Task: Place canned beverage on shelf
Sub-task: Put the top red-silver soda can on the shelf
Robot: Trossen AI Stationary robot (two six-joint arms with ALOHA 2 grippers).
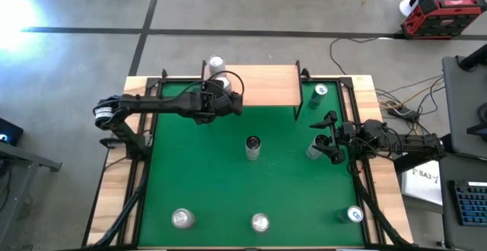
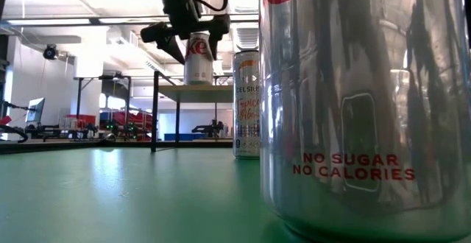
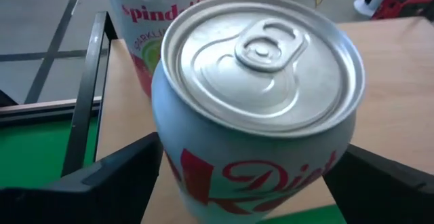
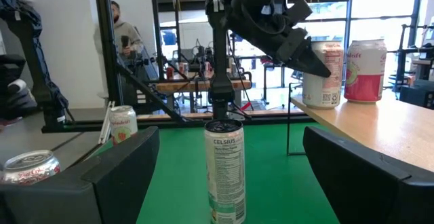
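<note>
A silver Diet Coke can (image 3: 261,102) stands upright at the left end of the light-wood shelf (image 1: 262,85), with my left gripper (image 1: 227,91) closing on it. In the low view the can (image 2: 199,60) has its base at the board's top. Whether it rests there, I cannot tell. A pink-and-white Spindrift can (image 3: 159,20) stands on the shelf's far left corner, just behind it. My right gripper (image 1: 323,138) waits open at the mat's right side, holding nothing. My left gripper has the Diet Coke can between its two fingers, on opposite sides of the side wall (image 3: 169,159) below the top rim. The fingers (image 2: 171,44) slant down at it from the table's left and near side. The can stays upright, top up.
A tall Celsius can (image 1: 253,146) stands mid-mat. One can (image 1: 314,150) is beside my right gripper and another (image 1: 319,91) is right of the shelf. Three cans (image 1: 181,219) (image 1: 260,222) (image 1: 354,214) line the near edge. The shelf's right half is bare.
</note>
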